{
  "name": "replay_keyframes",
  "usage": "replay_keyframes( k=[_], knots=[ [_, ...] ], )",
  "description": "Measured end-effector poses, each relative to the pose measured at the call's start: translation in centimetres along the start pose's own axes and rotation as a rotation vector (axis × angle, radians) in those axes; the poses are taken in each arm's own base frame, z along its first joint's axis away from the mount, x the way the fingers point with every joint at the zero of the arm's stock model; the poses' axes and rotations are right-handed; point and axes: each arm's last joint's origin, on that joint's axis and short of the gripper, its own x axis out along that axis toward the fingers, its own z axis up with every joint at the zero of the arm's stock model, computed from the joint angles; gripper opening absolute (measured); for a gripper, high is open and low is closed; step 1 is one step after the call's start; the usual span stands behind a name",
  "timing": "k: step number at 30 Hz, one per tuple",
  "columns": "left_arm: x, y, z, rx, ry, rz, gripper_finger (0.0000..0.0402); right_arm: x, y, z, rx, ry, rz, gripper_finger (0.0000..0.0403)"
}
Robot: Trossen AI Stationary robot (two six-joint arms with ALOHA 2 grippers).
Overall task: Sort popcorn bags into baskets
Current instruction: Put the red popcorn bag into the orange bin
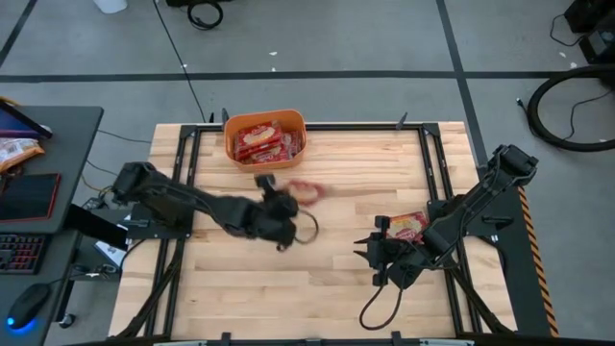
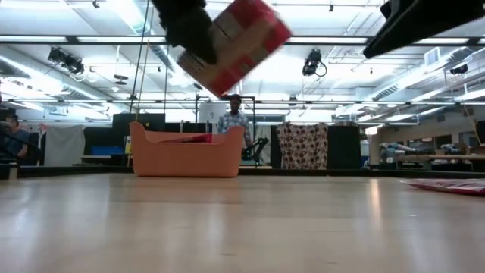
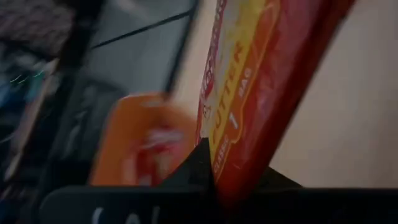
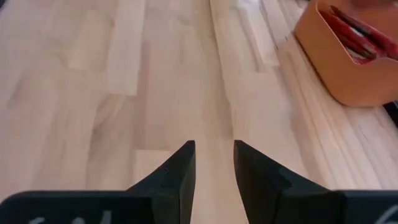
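My left gripper [image 1: 290, 197] hangs over the table's middle, shut on a red popcorn bag [image 1: 307, 190] with a yellow panel. The low view shows that bag [image 2: 236, 42] high above the tabletop, and it fills the left wrist view [image 3: 261, 81]. The orange basket [image 1: 264, 137] stands at the far edge with several red bags lying inside it [image 1: 261, 144]. Another popcorn bag [image 1: 407, 226] lies flat on the table's right side, beside the right arm. My right gripper [image 1: 370, 255] is raised, near that bag's left, and is open on nothing [image 4: 214, 165]. My left gripper pinches the popcorn bag between its two fingers [image 3: 198, 163] at the bag's end nearest the wrist [image 3: 231, 177]. The bag is lifted clear of the table. It sticks out past the fingers, tilted, toward the table's right side.
Black frame rails [image 1: 187, 173] run along both sides of the wooden table. A cable loop [image 1: 306, 231] hangs by the left gripper. A side desk [image 1: 48, 192] at left holds a keyboard, a mouse and snack packets. A person [image 2: 235, 120] stands far behind the basket [image 2: 186, 155].
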Motion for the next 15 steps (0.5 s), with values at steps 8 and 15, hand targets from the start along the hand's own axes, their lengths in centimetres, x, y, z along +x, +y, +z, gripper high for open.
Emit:
replay_keyframes(
  k=[8, 15],
  knots=[
    [6.1, 8.0, -3.2, -0.055, 0.343, 0.235, 0.0033, 0.4, 0.3, 0.1, -0.001, -0.017, -0.002, 0.0114],
    [13.5, 11.6, -8.3, -0.043, 0.543, 0.266, 0.0046, 0.8, 0.6, -0.3, 0.007, 0.040, 0.051, 0.0116]
  ],
)
